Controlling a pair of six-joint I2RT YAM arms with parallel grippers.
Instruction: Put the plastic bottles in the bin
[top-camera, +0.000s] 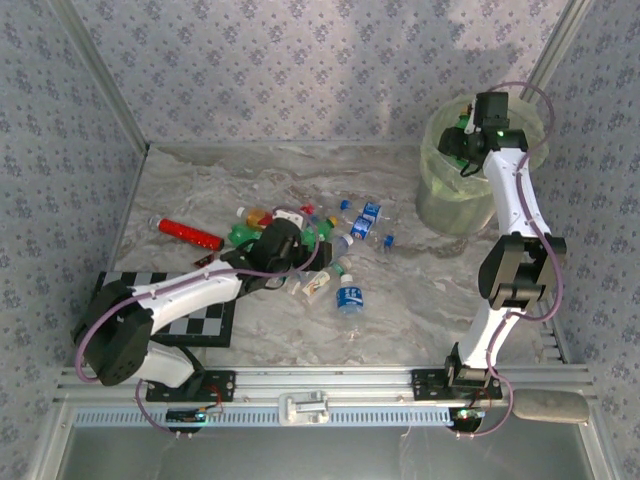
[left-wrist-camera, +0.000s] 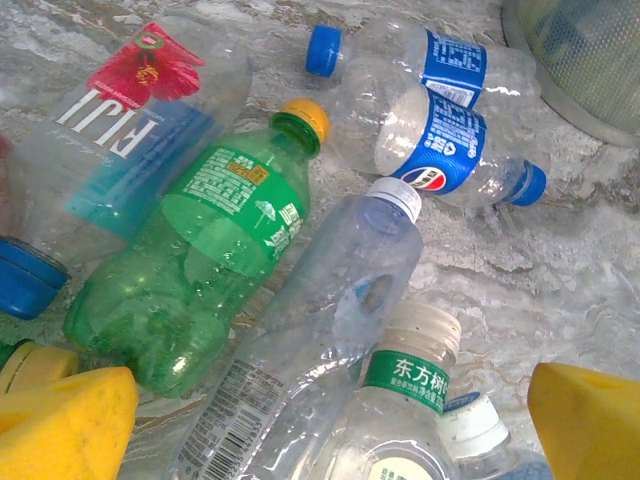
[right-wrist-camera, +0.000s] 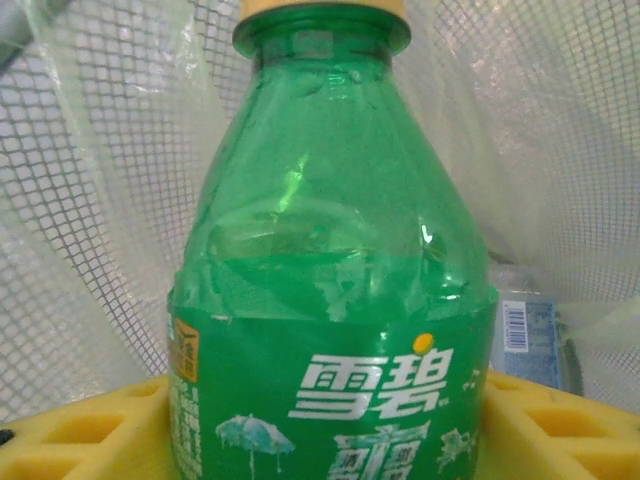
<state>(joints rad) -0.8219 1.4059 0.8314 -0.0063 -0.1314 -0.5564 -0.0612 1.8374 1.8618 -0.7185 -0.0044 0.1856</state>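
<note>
My right gripper (right-wrist-camera: 330, 445) is opening around a green bottle (right-wrist-camera: 330, 290) with a yellow cap, upright between the yellow fingers (right-wrist-camera: 90, 435). In the top view this gripper (top-camera: 466, 140) hangs over the bin (top-camera: 440, 195), whose mesh wall and pale bag (right-wrist-camera: 100, 150) stand behind the bottle. My left gripper (top-camera: 275, 245) is low over the pile of bottles mid-table. It (left-wrist-camera: 330, 440) is open, its yellow fingers (left-wrist-camera: 60, 425) either side of a clear bottle (left-wrist-camera: 300, 360) and a bottle with a green neck band (left-wrist-camera: 405, 400). A green bottle (left-wrist-camera: 190, 270) and blue-labelled ones (left-wrist-camera: 440, 160) lie beyond.
A red bottle (top-camera: 190, 233) lies apart at the left of the table. A black-and-white checkerboard (top-camera: 200, 320) sits under the left arm. One clear bottle with a blue label (top-camera: 349, 296) lies alone near the middle. Patterned walls enclose the table.
</note>
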